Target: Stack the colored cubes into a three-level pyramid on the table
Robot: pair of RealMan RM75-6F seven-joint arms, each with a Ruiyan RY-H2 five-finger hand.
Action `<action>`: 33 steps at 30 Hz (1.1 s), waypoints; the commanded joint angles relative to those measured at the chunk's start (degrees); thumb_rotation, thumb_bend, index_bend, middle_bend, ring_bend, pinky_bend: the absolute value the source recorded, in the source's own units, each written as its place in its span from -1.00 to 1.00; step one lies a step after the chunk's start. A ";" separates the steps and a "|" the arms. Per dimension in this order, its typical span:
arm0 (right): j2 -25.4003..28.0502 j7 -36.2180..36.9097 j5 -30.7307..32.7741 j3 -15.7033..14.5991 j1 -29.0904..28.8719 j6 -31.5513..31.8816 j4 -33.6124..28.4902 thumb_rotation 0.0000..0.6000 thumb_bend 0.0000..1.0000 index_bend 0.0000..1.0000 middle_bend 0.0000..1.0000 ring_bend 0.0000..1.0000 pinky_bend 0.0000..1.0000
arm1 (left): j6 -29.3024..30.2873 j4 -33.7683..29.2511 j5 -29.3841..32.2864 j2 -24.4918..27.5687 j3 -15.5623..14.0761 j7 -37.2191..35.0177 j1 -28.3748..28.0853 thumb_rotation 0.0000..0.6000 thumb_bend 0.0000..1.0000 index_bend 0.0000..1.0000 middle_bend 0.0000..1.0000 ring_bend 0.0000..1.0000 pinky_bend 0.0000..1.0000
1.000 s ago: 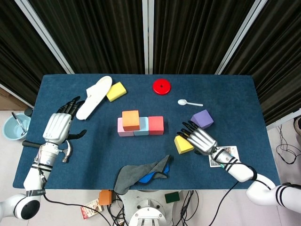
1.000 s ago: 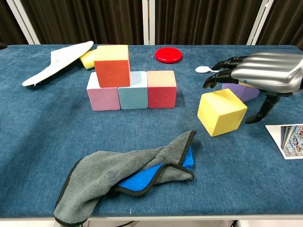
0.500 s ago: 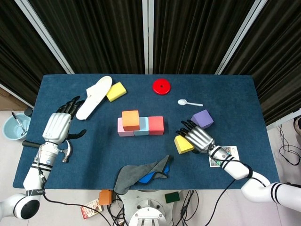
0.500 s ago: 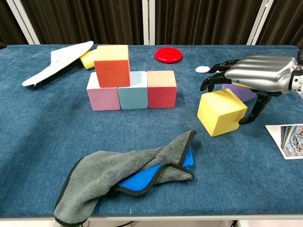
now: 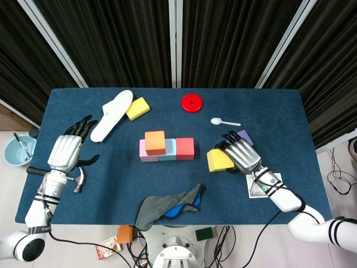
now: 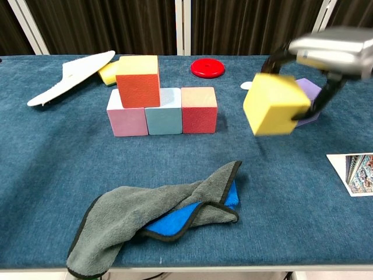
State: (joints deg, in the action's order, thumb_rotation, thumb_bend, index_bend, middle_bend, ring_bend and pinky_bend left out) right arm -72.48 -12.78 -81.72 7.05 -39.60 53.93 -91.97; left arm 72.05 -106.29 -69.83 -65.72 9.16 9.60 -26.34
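The right hand (image 6: 326,49) grips the yellow cube (image 6: 274,105) from the right, hand nearly level — the cube is lifted clear of the tabletop (image 6: 52,151) and tilted, blurred in the chest view. Just behind it lies the purple cube (image 6: 309,93), partly hidden. At mid-table stands a row of three touching cubes: pink (image 5: 144,151), light blue (image 5: 170,149) and red (image 5: 185,148). The orange cube (image 5: 155,142) sits on top, over the pink and light blue ones. The left hand (image 5: 64,152) hovers at the table's left side, fingers spread and holding nothing, with a hammer (image 5: 78,178) just beside it. A grey-and-blue cloth (image 6: 157,213) lies crumpled near the front edge.
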 commanded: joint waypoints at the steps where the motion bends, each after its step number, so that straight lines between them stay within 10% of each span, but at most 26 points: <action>1: 3.77 -4.89 10.11 5.06 -2.14 -2.57 -6.10 1.00 -0.68 -0.01 -0.09 -0.66 -0.69 | 0.22 -0.08 -0.17 0.10 -0.07 0.02 0.27 0.98 -0.66 -0.77 -0.92 -0.81 -0.62; 14: -1.82 -25.03 42.25 9.80 -17.65 -3.56 -8.37 1.00 -0.65 -0.01 -0.09 -0.66 -0.68 | 1.33 2.63 -1.60 -0.98 -2.01 3.07 2.01 0.99 -0.66 -0.77 -0.92 -0.81 -0.64; 33: -9.09 -34.45 59.48 6.57 -31.26 -1.22 -4.75 1.00 -0.65 -0.01 -0.11 -0.66 -0.68 | 0.12 5.05 -3.84 -2.14 -2.77 0.19 2.94 0.99 -0.65 -0.77 -0.92 -0.81 -0.64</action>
State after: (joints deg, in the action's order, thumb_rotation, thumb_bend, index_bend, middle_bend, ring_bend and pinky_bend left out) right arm -81.03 -46.91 -22.89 13.86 -70.38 52.43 -97.04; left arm 72.22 -101.31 -73.60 -67.82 6.40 9.88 -23.44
